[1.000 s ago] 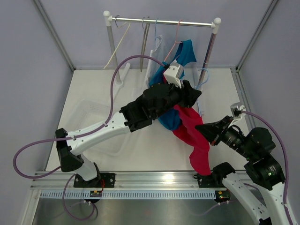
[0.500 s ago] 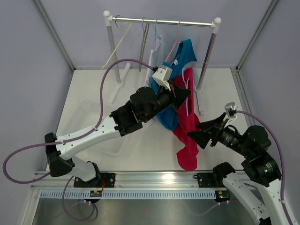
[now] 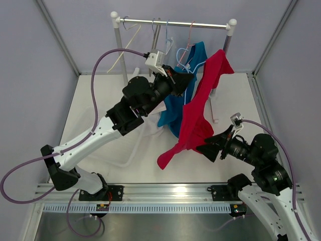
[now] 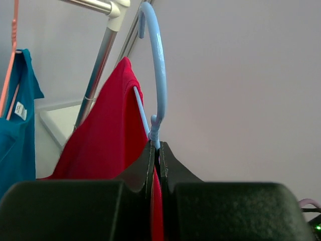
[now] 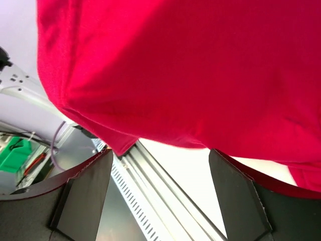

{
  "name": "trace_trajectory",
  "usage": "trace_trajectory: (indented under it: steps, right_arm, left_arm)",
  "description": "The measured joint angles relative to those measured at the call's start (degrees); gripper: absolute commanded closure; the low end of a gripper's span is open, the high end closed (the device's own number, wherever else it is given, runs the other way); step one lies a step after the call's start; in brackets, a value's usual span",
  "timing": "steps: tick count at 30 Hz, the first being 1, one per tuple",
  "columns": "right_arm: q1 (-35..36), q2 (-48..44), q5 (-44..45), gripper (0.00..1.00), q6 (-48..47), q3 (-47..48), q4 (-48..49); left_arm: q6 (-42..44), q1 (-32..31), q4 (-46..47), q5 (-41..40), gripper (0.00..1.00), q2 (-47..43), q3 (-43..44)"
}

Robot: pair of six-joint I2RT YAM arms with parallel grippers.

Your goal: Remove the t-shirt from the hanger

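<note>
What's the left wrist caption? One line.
Left jaws shut on the blue hanger below its hook, red t-shirt draped over it.

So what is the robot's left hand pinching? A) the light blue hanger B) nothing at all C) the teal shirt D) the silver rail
A: the left gripper is shut on the neck of the light blue hanger, just under its hook, and the red t-shirt hangs beside it.
</note>
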Motion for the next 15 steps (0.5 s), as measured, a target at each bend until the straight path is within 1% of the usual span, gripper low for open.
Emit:
trace_trajectory:
  steps: [5, 8, 9, 10, 11, 13, 14, 15]
  right_arm:
    - [0.96, 0.63, -1.46, 0.14, 2.12, -0.98, 3.54]
    - [1.99, 1.95, 0.63, 0.19, 2.03, 0.26, 3.21]
    - [2.03, 2.69, 1.88, 0.25, 1.88, 1.92, 2.29]
    - [2.08, 3.58, 3.26, 0.38, 1.73, 4.24, 2.40]
    - [2.12, 4.13, 4.74, 0.42, 1.09, 6.34, 1.99]
    - [2.19, 6.01, 7.04, 0.48, 0.37, 11.65, 1.20]
    - [2.21, 7.15, 8.09, 0.56, 0.13, 14.40, 1.73]
    - [2.23, 8.35, 8.96, 0.58, -0.22, 16.85, 2.97]
  left_arm:
    - [-0.92, -0.20, 0.39, 0.02, 1.00, 0.04, 0.52]
    - [-1.03, -0.26, 0.44, 0.09, 1.00, 0.09, 0.48]
    - [-0.98, -0.31, 0.50, 0.07, 1.00, 0.09, 0.35]
    - [-0.85, -0.46, 0.50, 0.07, 1.00, 0.09, 0.13]
    - [-0.79, -0.59, 0.98, 0.07, 1.00, 0.04, -0.52]
    - [-0.83, -0.76, 1.29, 0.04, 1.00, -0.46, -2.73]
    - [-0.87, -0.81, 1.27, 0.04, 1.00, -0.57, -3.76]
    - [-0.90, -0.94, 1.29, 0.07, 1.00, -0.63, -4.96]
